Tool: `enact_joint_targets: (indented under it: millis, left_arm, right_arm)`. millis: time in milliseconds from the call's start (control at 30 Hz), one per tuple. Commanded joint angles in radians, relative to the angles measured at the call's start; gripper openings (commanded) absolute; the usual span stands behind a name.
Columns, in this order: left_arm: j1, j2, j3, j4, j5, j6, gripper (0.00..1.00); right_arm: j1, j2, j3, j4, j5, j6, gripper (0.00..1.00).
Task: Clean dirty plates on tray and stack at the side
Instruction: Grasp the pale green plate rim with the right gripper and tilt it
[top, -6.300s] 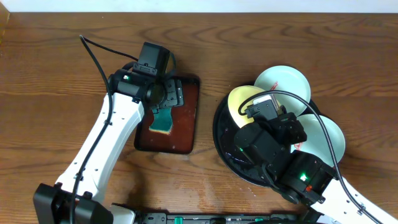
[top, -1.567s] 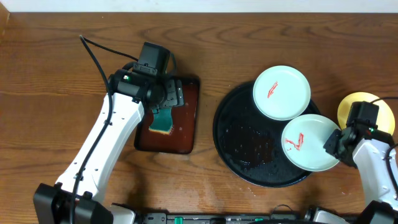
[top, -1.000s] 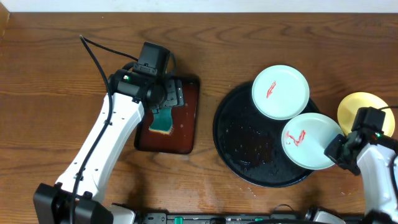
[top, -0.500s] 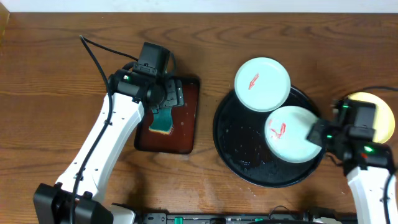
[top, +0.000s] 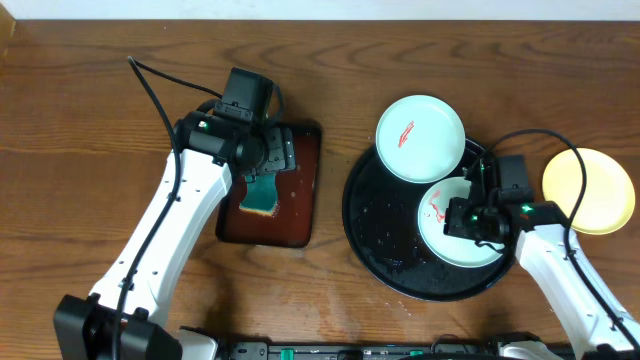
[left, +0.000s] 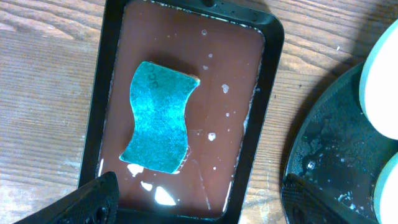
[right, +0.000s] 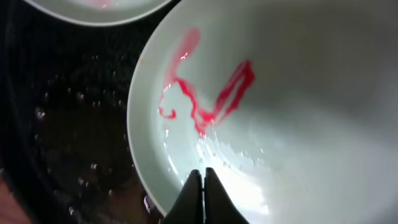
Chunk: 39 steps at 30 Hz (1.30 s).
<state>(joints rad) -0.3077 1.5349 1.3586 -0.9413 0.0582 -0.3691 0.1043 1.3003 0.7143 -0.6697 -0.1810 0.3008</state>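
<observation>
The black tray (top: 385, 235) holds a pale mint plate (top: 445, 247) with a red smear, seen close in the right wrist view (right: 280, 99). A white plate (top: 420, 138) with a red smear rests on the tray's far rim. The pale yellow plate (top: 588, 190) lies on the table right of the tray. My right gripper (top: 455, 217) is shut and empty, its tips (right: 201, 173) just over the mint plate near its rim; I cannot tell if they touch. My left gripper (left: 199, 194) is open and empty above a teal sponge (left: 158, 118).
The sponge lies in a small red-brown tray (top: 300, 190) with wet patches, left of the black tray. The black tray's wet floor also shows in the right wrist view (right: 62, 124). A black cable (top: 150, 90) runs along the left arm.
My right arm has swung in from the table's right edge to over the mint plate. Both smeared plates have slid left on the tray. The left arm has not moved.
</observation>
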Motion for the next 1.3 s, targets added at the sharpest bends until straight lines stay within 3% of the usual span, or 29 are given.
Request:
enact_joint_targets:
  millis: [0, 133, 300, 500, 867, 1167, 1267]
  left_arm:
    - [0.005, -0.011, 0.002, -0.003, 0.002, 0.002, 0.84]
    - [0.005, -0.011, 0.002, -0.003, 0.002, 0.002, 0.84]
    - [0.005, -0.011, 0.002, -0.003, 0.002, 0.002, 0.84]
    - [0.005, -0.011, 0.002, -0.003, 0.002, 0.002, 0.84]
    - [0.005, -0.011, 0.002, -0.003, 0.002, 0.002, 0.84]
    - [0.005, -0.011, 0.002, -0.003, 0.002, 0.002, 0.84]
    - [0.005, -0.011, 0.002, -0.003, 0.002, 0.002, 0.84]
  right_arm:
    - [-0.052, -0.070, 0.072, -0.051, 0.013, -0.016, 0.15]
    - [-0.177, -0.121, 0.084, -0.139, 0.030, 0.043, 0.33]
    - [-0.320, -0.084, 0.056, -0.171, 0.087, 0.072, 0.38]
    - [-0.378, 0.008, 0.005, -0.116, 0.055, 0.081, 0.30]
    - [-0.378, 0.105, 0.003, -0.124, 0.163, 0.062, 0.32]
    - [-0.378, 0.105, -0.069, -0.039, 0.093, 0.063, 0.20]
    - [-0.378, 0.105, -0.098, -0.004, 0.102, 0.069, 0.11]
